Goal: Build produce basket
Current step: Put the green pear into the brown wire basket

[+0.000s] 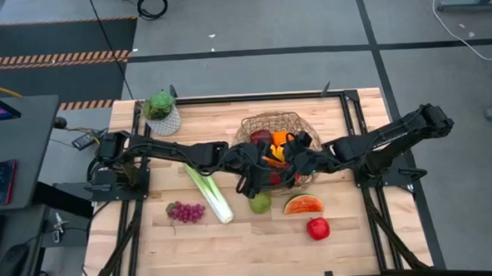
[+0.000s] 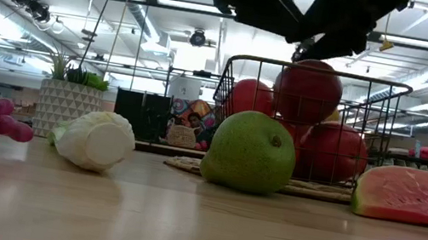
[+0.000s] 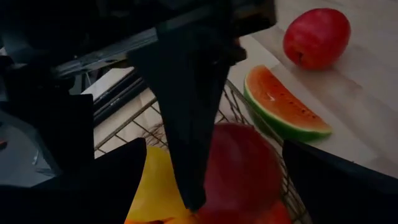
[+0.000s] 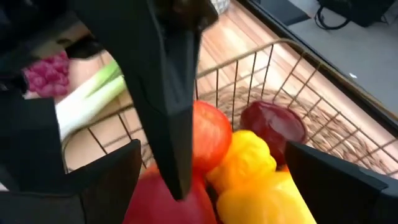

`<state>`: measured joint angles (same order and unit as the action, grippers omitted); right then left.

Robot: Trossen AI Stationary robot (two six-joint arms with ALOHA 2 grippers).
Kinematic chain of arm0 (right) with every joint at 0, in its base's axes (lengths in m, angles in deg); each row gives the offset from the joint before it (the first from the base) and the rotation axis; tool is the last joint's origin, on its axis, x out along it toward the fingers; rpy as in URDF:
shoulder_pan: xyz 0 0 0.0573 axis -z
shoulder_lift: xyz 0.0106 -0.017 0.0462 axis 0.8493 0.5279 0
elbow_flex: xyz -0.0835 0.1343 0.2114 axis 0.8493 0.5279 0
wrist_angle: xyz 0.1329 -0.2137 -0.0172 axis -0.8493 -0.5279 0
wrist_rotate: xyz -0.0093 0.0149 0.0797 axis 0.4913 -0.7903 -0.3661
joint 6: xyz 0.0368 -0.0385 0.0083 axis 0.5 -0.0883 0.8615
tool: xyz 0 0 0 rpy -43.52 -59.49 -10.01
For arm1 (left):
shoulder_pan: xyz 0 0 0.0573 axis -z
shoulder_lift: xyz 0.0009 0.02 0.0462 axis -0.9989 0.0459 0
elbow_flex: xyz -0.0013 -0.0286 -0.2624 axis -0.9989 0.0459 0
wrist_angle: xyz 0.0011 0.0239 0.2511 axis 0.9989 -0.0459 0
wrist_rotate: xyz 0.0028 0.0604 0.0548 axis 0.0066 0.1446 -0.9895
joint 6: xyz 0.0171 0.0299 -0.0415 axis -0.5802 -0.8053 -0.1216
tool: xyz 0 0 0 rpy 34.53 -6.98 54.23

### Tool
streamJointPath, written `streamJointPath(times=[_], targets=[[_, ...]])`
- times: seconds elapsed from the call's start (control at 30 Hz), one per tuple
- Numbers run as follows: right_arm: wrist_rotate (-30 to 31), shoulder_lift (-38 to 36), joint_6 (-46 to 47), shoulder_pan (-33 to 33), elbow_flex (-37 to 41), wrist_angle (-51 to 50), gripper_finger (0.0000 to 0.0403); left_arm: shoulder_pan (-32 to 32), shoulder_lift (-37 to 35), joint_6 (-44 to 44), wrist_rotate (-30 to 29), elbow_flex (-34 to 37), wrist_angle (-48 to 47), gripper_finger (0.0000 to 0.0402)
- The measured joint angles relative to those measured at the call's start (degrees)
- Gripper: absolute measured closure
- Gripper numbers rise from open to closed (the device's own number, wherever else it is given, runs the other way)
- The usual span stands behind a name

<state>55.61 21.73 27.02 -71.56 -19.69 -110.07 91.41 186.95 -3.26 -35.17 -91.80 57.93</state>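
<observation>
The wire basket point(image 1: 266, 125) stands at the table's far middle and holds red apples point(image 3: 242, 168), a yellow pepper point(image 4: 249, 163) and a dark red piece point(image 4: 273, 124). One apple point(image 2: 314, 88) tops the pile at rim height. My left gripper point(image 1: 272, 170) and my right gripper point(image 1: 292, 164) hover open over the basket's near side, facing each other. Each wrist view shows the other arm's dark finger point(image 3: 186, 124) in front. On the table lie a leek point(image 1: 208, 194), grapes point(image 1: 185, 211), a pear point(image 1: 260, 202), a watermelon slice point(image 1: 303, 204) and a red apple point(image 1: 318, 228).
A green plant in a white pot point(image 1: 162, 114) stands at the far left, beside the basket. Black frame rails run along the table's left and right sides. Bare wood lies along the near edge, in front of the loose produce.
</observation>
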Motion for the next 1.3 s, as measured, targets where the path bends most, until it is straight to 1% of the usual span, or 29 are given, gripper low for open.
streamJointPath(times=[0.1, 0.2, 0.3, 0.37, 0.5, 0.57, 0.67, 0.8, 0.87, 1.03, 1.1, 1.2, 1.3], targets=[[0.0, -0.2, -0.2, 0.0, 0.0, -0.3, 0.0004, 0.1, 0.0, -0.2, 0.0, 0.0, -0.5, 0.0013], [0.0, -2.6, -0.3, -0.3, -0.2, -2.2, 0.0004, 0.1, 0.0, -1.4, -1.3, 0.0, -2.1, 0.0004], [0.9, -5.8, 1.0, -1.5, -0.9, -6.0, 0.0004, 0.4, -1.0, -2.3, -5.5, 0.0, -4.4, 0.0006], [3.3, -7.6, 2.1, -2.7, -0.9, -8.9, 0.0004, 0.4, -2.6, -3.1, -7.4, 0.1, -7.3, 0.0006], [8.8, -10.4, 4.5, -5.5, -0.9, -14.5, 0.0004, 0.3, -6.8, 1.2, -7.2, 0.0, -11.6, 0.0006], [10.1, -11.6, 4.1, -6.7, -0.9, -15.6, 0.0004, 0.3, -9.1, 2.8, -6.6, 0.1, -14.8, 0.0006], [10.3, -13.0, 1.9, -8.3, -0.9, -15.7, 0.0004, 1.2, -11.9, 4.4, -6.5, 0.4, -17.0, 0.0006], [10.1, -13.7, -1.6, -9.2, -0.9, -15.7, 0.0004, 3.9, -15.2, 6.2, -7.0, 3.5, -18.3, 0.0006], [10.2, -13.9, -2.8, -9.2, -0.9, -15.5, 0.0004, 5.7, -16.5, 7.0, -9.0, 5.7, -18.6, 0.0006], [10.4, -14.2, -6.9, -8.5, -0.9, -14.7, 0.0004, 12.0, -18.4, 9.6, -21.0, 11.1, -18.6, 0.0006], [10.7, -14.4, -8.6, -7.9, -0.9, -13.7, 0.0004, 14.7, -19.2, 11.0, -23.8, 12.8, -18.6, 0.0006], [11.0, -14.4, -10.9, -6.8, -0.9, -11.4, 0.0004, 17.7, -19.8, 14.1, -23.9, 15.1, -18.6, 0.0006], [10.6, -13.9, -12.5, -5.6, -0.9, -9.2, 0.0004, 18.6, -19.7, 19.6, -23.6, 17.1, -17.5, 0.0006]])
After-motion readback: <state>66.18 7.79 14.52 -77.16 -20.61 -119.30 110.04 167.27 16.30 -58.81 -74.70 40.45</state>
